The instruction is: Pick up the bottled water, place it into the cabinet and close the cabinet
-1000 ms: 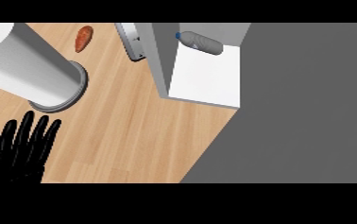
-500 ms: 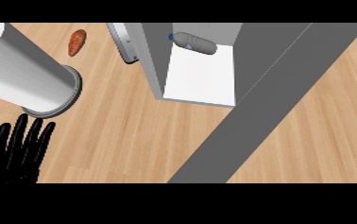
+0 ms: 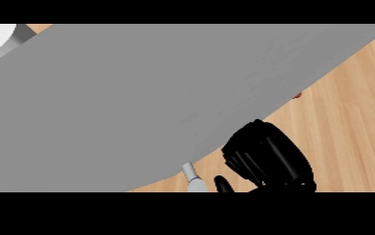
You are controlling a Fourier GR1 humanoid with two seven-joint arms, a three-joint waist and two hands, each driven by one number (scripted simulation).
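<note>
A broad grey cabinet door [image 3: 168,100] fills most of the head view and hides the cabinet's inside and the bottled water. My right hand [image 3: 267,159] shows at the lower right, its fingers laid side by side with their tips against the door's lower edge and the thumb [image 3: 223,183] below them. It holds nothing that I can see. A short pale grey handle [image 3: 193,175] sticks out under the door, just left of the thumb. My left hand does not show anywhere.
Bare wooden counter [image 3: 337,130] shows to the right of the door and hand. A small red object [image 3: 296,95] peeks out at the door's right edge. A sliver of a white rounded thing [image 3: 9,33] sits at the top left corner.
The grey door has swung across the view from the right and now covers the cabinet, the bottle and the left hand. My right hand has come into view against its edge.
</note>
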